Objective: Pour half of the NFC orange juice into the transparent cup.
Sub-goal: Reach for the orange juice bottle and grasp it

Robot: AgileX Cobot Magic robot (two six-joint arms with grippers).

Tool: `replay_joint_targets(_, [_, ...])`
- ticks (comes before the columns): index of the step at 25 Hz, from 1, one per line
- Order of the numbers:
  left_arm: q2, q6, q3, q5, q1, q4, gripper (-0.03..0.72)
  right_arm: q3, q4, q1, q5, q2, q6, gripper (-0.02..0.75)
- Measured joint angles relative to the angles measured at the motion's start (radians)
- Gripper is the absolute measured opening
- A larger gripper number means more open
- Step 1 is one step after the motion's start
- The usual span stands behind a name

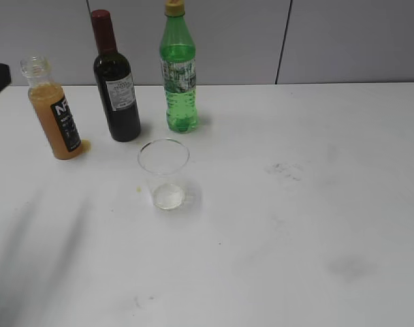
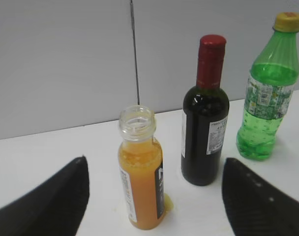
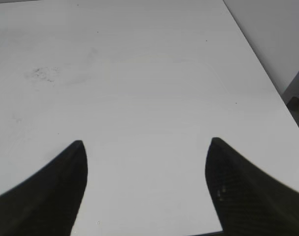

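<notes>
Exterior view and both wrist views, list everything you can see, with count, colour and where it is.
juice bottle: 1, clear with orange juice and black label, uncapped, far left of the table, upright
wine bottle: 1, dark with red cap, right of the juice bottle
soda bottle: 1, green with yellow cap, right of the wine bottle, near the wall
cup: 1, clear, upright, in front of the bottles, apart from them, nearly empty
table: 1, white, with faint dark smudges
wall: grey panels, behind the table
left claw: 1, black, open, facing the juice bottle
right claw: 1, black, open, over bare table
</notes>
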Motion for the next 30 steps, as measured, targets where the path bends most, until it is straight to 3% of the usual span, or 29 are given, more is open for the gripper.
replay_joint_targets(9, [0.423, 0.0, -0.002, -0.471, 0.0, -0.022, 0.636, 0.0, 0.0, 0.0, 0.0, 0.0, 0.0, 0.572])
replay_joint_targets(14, [0.646, 0.0, -0.003, -0.729, 0.0, -0.177, 0.624, 0.0, 0.0, 0.0, 0.0, 0.0, 0.0, 0.572])
replay_joint_targets(17, [0.746, 0.0, -0.004, -0.855, 0.0, -0.199, 0.62, 0.0, 0.0, 0.0, 0.0, 0.0, 0.0, 0.572])
replay_joint_targets(30, [0.945, 0.0, -0.056, -0.93, 0.0, -0.118, 0.617, 0.001, 0.0, 0.0, -0.001, 0.0, -0.001, 0.572])
